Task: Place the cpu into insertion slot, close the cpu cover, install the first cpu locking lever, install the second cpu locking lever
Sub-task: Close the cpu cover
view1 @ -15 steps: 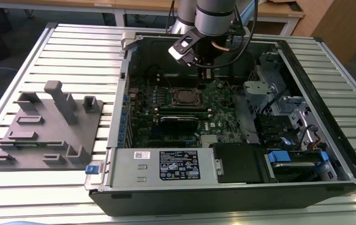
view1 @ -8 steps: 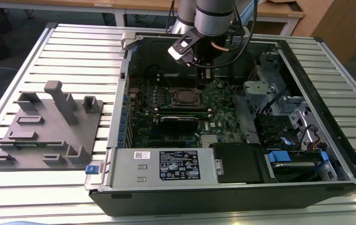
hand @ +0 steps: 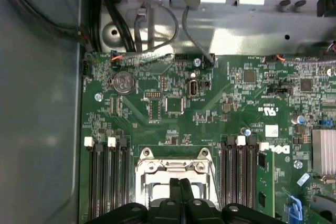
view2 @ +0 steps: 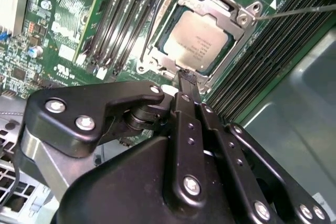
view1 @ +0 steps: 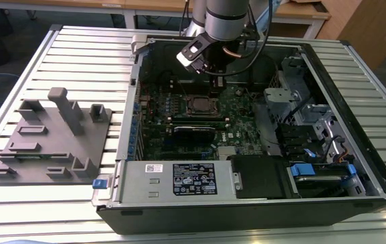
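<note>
Hand (view2: pixel 186 76) hangs right at the socket's edge, fingers pressed together, gripping nothing. Cpu (view2: pixel 202 38) sits framed by the lowered cover (view2: pixel 234 10); a thin lever (view2: pixel 299 10) juts out beside it.

Print on the power supply label (view1: pixel 194 179) seems illegible.

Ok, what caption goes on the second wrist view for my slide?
Shut gripper beside the cpu, framed by the cpu cover.
</note>
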`<state>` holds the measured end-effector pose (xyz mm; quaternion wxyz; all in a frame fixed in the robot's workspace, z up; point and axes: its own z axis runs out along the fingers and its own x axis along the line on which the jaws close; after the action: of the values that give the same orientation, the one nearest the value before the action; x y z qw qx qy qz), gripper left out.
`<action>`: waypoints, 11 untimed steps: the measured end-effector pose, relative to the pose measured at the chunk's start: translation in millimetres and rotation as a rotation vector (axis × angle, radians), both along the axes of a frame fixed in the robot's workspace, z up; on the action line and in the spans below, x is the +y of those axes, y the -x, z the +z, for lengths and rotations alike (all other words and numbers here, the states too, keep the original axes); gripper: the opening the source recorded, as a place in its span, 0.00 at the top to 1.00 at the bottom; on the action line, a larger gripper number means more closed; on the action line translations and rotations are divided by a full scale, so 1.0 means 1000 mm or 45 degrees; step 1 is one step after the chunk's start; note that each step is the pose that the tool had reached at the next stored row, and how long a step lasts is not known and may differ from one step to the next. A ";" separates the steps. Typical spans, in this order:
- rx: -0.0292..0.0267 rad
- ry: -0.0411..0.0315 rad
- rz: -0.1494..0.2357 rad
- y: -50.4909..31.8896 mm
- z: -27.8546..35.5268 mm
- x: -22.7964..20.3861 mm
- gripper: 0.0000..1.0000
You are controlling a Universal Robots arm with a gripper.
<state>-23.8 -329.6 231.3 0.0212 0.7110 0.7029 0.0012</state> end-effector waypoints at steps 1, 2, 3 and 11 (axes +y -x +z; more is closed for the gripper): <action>0.0001 0.0001 0.000 0.0008 -0.0008 0.0000 0.89; 0.0002 0.0001 0.000 0.0014 -0.0017 0.0000 0.89; 0.0003 0.0000 0.000 0.0020 -0.0024 0.0000 0.89; 0.0005 0.0002 0.000 0.0123 -0.0053 0.0000 0.89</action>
<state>-36.2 -329.6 226.0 0.0211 0.7110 0.7029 0.0011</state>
